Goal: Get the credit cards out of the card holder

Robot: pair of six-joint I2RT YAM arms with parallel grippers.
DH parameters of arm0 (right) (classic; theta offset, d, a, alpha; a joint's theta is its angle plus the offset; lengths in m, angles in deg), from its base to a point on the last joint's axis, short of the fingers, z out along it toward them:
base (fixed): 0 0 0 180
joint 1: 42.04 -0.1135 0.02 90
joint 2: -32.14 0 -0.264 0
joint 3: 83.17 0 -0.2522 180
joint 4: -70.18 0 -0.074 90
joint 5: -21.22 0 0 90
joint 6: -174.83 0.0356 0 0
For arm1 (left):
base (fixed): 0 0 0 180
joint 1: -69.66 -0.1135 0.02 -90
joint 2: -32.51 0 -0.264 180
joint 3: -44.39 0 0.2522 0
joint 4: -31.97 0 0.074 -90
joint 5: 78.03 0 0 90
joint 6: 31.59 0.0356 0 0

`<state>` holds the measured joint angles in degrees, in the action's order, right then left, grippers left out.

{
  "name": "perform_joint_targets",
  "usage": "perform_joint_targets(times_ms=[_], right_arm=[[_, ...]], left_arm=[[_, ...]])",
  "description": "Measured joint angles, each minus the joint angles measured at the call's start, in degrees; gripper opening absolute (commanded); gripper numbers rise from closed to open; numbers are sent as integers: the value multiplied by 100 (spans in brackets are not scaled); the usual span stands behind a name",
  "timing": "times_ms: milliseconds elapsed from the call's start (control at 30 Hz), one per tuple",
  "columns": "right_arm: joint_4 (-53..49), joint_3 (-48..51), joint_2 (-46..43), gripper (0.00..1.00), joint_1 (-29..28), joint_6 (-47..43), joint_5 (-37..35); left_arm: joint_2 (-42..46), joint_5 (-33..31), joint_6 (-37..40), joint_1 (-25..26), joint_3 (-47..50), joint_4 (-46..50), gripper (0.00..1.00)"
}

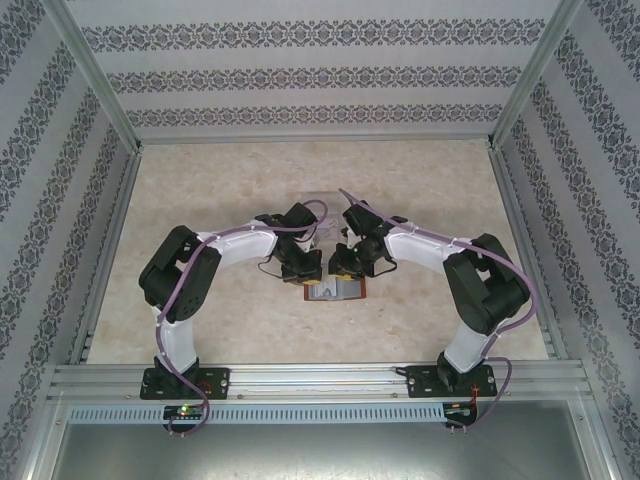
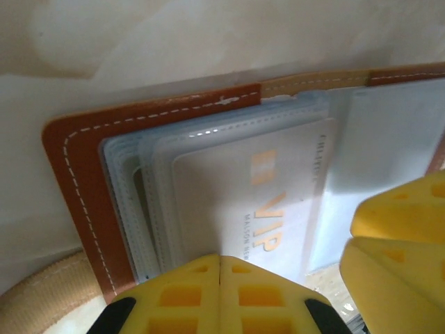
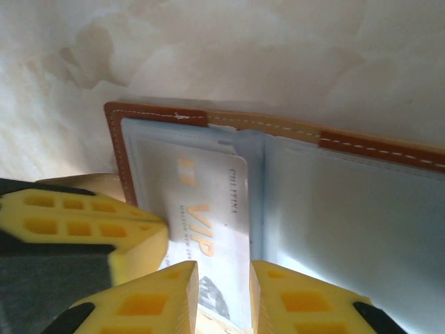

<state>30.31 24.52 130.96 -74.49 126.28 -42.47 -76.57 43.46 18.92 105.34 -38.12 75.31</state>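
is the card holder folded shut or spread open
Spread open: the card holder lies flat, both blue-grey inner panels facing up, a VIP card showing on one side.

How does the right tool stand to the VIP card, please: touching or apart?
Cannot tell: the right wrist view has the right tool over the VIP card, showing neither contact nor gap plainly.

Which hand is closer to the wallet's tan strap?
Left. The left hand sits at the wallet edge right beside the strap; the right hand is farther off, at the VIP card near the middle fold.
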Motion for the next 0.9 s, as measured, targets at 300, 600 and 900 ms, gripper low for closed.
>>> perform_joint_targets(times_ms=[300,600,900], right_arm=[[350,61,125,27,0,109,273],[494,81,315,27,0,177,334],[494,92,334,27,0,168,264]], left_arm=[[-7,4,0,0,28,-46,3],[-7,4,0,0,28,-46,3],[-4,0,2,0,28,-44,4]])
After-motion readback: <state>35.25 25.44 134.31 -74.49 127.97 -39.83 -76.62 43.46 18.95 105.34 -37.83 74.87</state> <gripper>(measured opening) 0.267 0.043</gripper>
